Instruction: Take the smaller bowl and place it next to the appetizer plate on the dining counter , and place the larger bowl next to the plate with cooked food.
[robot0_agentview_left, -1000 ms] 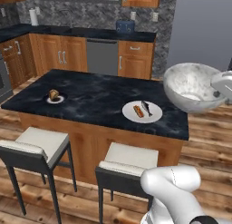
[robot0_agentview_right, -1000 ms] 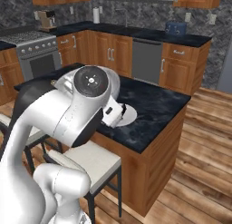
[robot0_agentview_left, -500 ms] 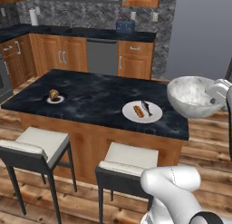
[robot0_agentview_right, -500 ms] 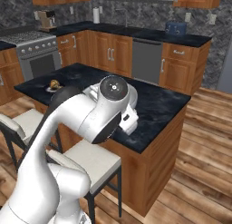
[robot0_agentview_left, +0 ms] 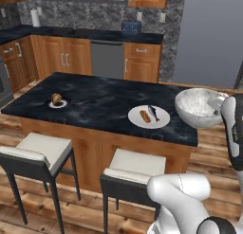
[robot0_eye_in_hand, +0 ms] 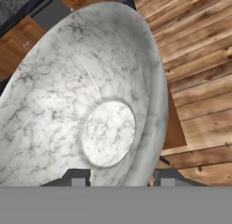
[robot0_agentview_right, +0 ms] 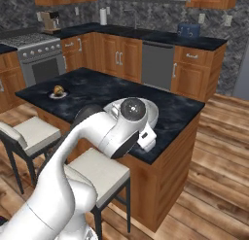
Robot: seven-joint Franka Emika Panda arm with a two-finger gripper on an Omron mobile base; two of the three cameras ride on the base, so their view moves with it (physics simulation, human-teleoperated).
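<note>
Marbled larger bowl (robot0_agentview_left: pixel 197 107) clamped in raised hand (robot0_eye_in_hand: pixel 120 180).

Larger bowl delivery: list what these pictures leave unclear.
- Grip: in the hand view the gripper fingertips straddle the larger bowl rim, cut off by the bottom edge; contact unclear.
- Plate with cooked food: hidden behind the arm in the right base view.
- Bowl's height over the dining counter: cannot tell.
- Appetizer plate: food too small to identify.
</note>
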